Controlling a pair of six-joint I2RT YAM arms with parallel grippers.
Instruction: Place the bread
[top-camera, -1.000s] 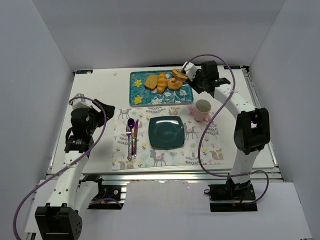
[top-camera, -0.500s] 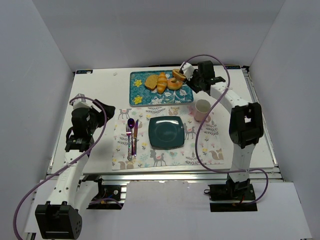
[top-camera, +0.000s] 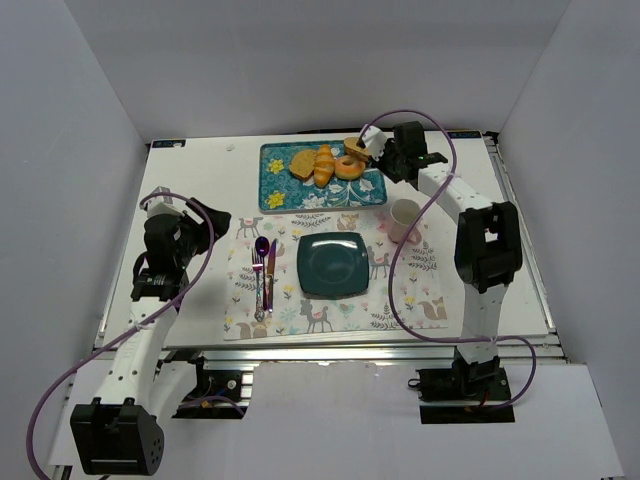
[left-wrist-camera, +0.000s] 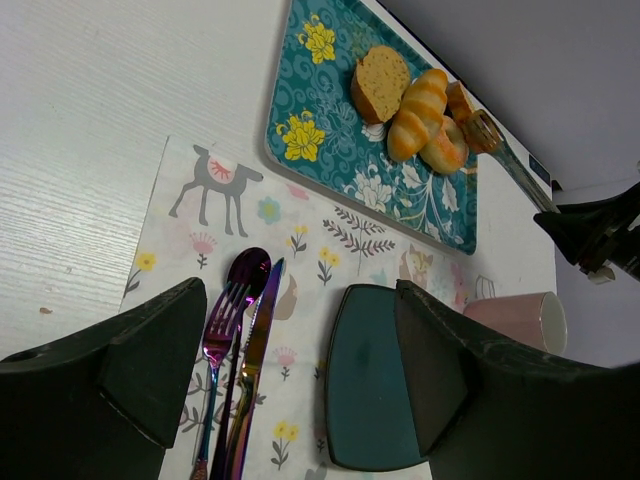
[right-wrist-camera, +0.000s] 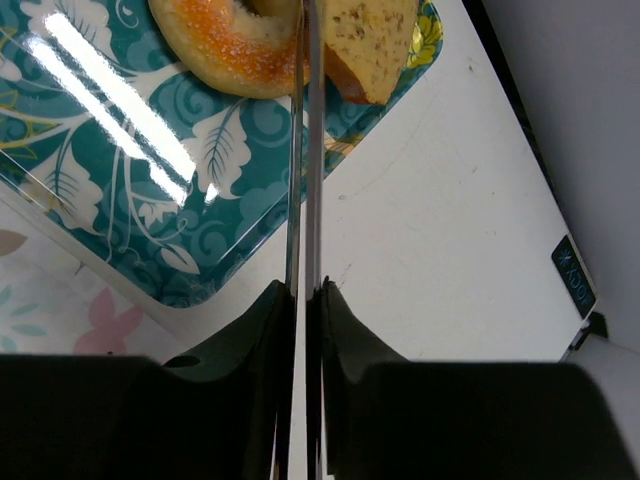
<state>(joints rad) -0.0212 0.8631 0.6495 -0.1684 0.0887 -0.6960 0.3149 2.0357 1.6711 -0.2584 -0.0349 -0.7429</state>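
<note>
The bread (right-wrist-camera: 372, 38), a slice with a speckled face and an orange-brown crust, lies at the far right end of the teal floral tray (top-camera: 281, 182). It also shows in the top view (top-camera: 359, 150) and the left wrist view (left-wrist-camera: 460, 100). My right gripper (right-wrist-camera: 307, 292) is shut on metal tongs (right-wrist-camera: 306, 180); in the top view it (top-camera: 386, 152) hangs beside the tray's right end. The blades run nearly closed between the bread and an orange ring-shaped roll (right-wrist-camera: 225, 48); their tips are out of view. The dark teal square plate (top-camera: 333, 264) is bare. My left gripper (left-wrist-camera: 300, 370) is open.
The tray also holds a duller tan slice (top-camera: 303, 163) and a croissant (top-camera: 324, 165). A pink cup (top-camera: 405, 218) stands right of the plate. A fork, knife and spoon (top-camera: 264, 272) lie left of it on the patterned placemat (top-camera: 405, 290).
My right arm has swung the tongs a little further back and left over the tray's right end. My left arm has not moved.
</note>
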